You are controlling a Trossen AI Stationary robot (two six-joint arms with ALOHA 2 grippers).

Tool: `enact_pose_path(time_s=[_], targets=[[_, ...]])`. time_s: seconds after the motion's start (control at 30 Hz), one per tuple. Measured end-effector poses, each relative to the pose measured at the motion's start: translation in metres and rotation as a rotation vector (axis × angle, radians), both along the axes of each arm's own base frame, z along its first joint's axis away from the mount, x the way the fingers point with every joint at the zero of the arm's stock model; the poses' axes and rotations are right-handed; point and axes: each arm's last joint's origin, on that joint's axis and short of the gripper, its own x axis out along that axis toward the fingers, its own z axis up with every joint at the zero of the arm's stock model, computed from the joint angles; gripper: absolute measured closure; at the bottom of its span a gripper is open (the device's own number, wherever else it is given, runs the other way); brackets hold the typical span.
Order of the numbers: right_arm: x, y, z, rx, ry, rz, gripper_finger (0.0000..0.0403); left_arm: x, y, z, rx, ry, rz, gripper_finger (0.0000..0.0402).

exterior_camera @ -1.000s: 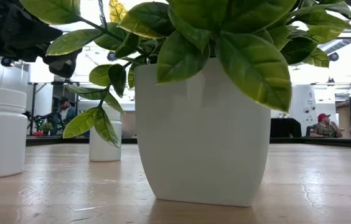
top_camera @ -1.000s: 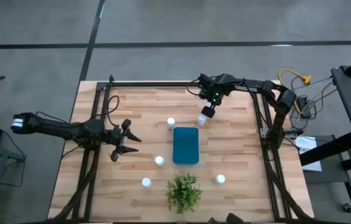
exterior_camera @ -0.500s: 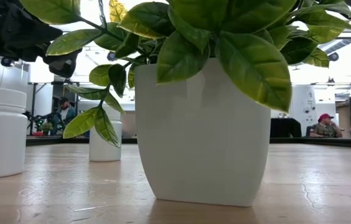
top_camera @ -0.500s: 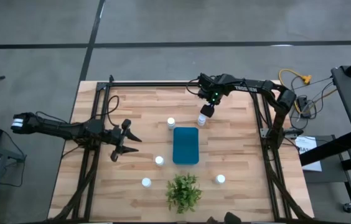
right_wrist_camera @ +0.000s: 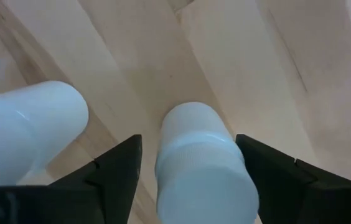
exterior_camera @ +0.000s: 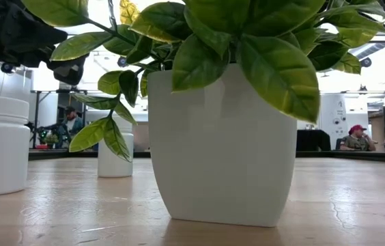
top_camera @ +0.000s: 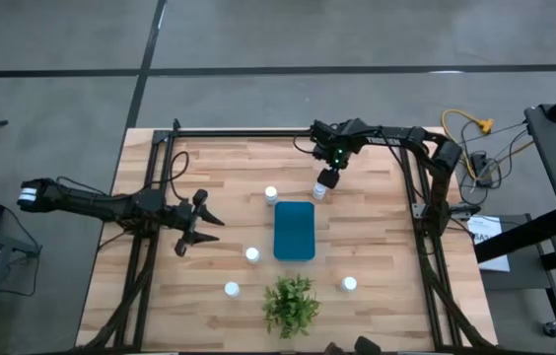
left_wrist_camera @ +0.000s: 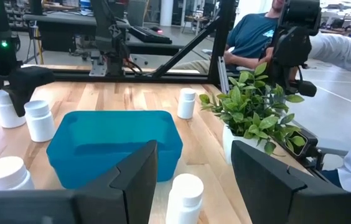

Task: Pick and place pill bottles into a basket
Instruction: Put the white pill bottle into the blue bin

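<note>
The left gripper (top_camera: pixel 202 225) hangs over the table's (top_camera: pixel 377 237) left side with its fingers (left_wrist_camera: pixel 132 180) spread apart and nothing between them. Ahead of those fingers sits the basket (left_wrist_camera: pixel 114 149), and a bottle (left_wrist_camera: pixel 185 196) stands just in front of them, in the gap but not touched. Two more bottles (left_wrist_camera: pixel 38 120) stand beyond the basket's far end, another (left_wrist_camera: pixel 2 175) near its corner, and one more (left_wrist_camera: pixel 187 103) off beside the plant (left_wrist_camera: pixel 256 112). A person in a teal shirt (left_wrist_camera: pixel 259 37) sits past the table's edge.

From above, the basket (top_camera: pixel 294 230) lies at the table's middle, with bottles around it: one (top_camera: pixel 271 194) at its upper left, one (top_camera: pixel 252 254) at its lower left, one (top_camera: pixel 232 289) near the front, and one (top_camera: pixel 349 284) right of the plant (top_camera: pixel 291 304).

The right gripper (top_camera: pixel 324 182) is down at the basket's upper right corner. Its fingers (right_wrist_camera: pixel 116 171) stand either side of an upright bottle (right_wrist_camera: pixel 203 165), close to its sides; whether they press it I cannot tell. A second bottle (right_wrist_camera: pixel 29 130) stands just outside one finger.
</note>
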Motion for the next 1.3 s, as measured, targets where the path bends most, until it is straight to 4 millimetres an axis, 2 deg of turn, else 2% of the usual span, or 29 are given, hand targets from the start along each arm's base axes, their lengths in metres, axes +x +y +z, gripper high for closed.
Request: enact_pose_path(time_s=[0.23,0.4,0.8,0.97,1.3], targets=[[-0.001,0.0,-0.002,0.008,0.013,0.007,0.0186,0.001,0.0,0.0,0.003,0.004,0.0,0.0214],[-0.003,0.002,0.0,0.022,0.034,0.009,0.0235,0.001,0.0,0.0,0.002,0.003,0.0,0.0214],[-0.005,0.003,0.006,0.015,0.029,0.038,0.0238,0.001,0.0,0.001,-0.001,0.0,0.0,0.0214],[-0.004,0.003,0.023,0.02,0.041,0.052,0.0238,0.001,0.0,0.001,-0.022,0.008,0.002,0.0214],[0.015,0.014,0.08,-0.022,-0.036,0.108,0.0238,0.001,0.0,0.0,-0.021,0.012,0.002,0.0214]])
